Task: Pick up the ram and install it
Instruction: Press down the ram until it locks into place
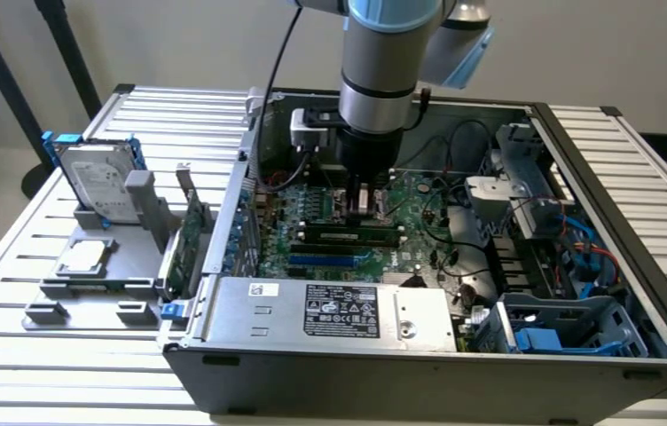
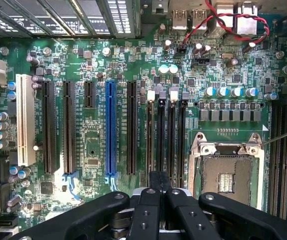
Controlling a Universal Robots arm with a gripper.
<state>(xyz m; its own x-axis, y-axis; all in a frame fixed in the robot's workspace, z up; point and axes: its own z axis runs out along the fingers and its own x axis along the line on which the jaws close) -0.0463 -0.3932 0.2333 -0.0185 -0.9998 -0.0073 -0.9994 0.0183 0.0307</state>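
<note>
Hanging down into the open computer case (image 1: pixel 617 355), the arm holds its claw (image 1: pixel 364 202) low over the green motherboard (image 1: pixel 309 253), with the two black fingers (image 2: pixel 159 182) pressed together and nothing visible between them. In the wrist view those fingers sit directly over the row of long black memory slots (image 2: pixel 169 135), beside the bare metal CPU socket (image 2: pixel 227 172) and not far from the blue expansion slot (image 2: pixel 110 127) and the white slot (image 2: pixel 25 120). In the exterior view the ram (image 1: pixel 351 237) lies lengthwise on the motherboard just near of the claw, a long narrow dark stick that looks seated in a slot, though how fully it is pressed in cannot be told. Nearer still, the grey power supply (image 1: pixel 333 312) with its black label fills the near left part of the case, and a blue plastic drive bracket (image 1: pixel 546 340) sits at the near right. Outside the case, on the exterior view's left, the slatted metal bench (image 1: pixel 26 373) carries a grey fixture (image 1: pixel 97 284) holding a hard drive (image 1: pixel 99 182) upright, a processor (image 1: pixel 82 257) lying flat, and a green expansion card (image 1: pixel 195 235) standing on edge next to the case wall.
</note>
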